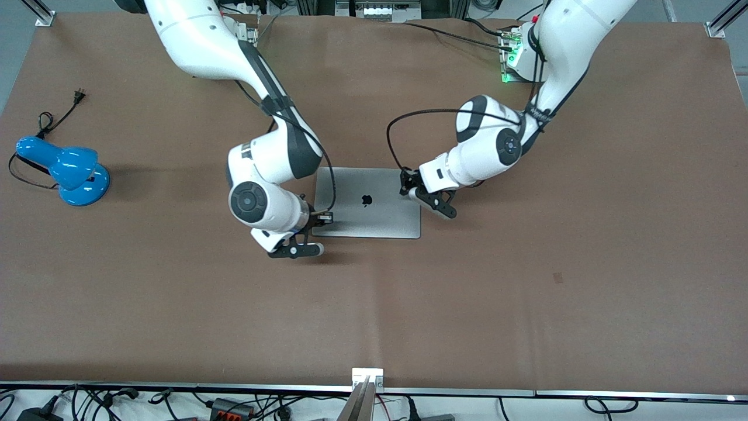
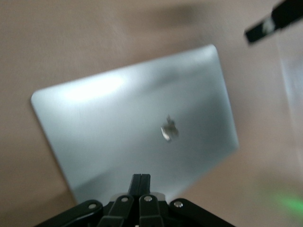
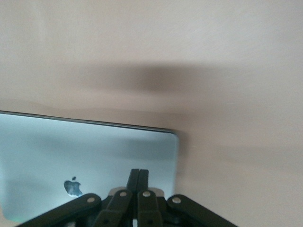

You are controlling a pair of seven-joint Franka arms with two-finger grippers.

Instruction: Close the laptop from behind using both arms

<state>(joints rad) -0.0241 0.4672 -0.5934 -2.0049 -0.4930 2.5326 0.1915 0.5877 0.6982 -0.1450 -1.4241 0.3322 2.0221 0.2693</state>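
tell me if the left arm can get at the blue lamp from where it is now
Probably not. The blue lamp sits at the right arm's end of the table, while the left pincer is at the closed laptop, with the right arm standing between them.

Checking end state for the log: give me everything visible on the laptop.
The laptop is thin, silver-grey, metal-looking, with rounded corners and a dark apple logo mid-lid. The lid is shut flat, so no keyboard or screen shows. It lies flat mid-table between the arms. The left claw, fingers together, is at its edge toward the left arm's end; the right claw, fingers together, is at its camera-side corner toward the right arm's end. Contact cannot be confirmed.
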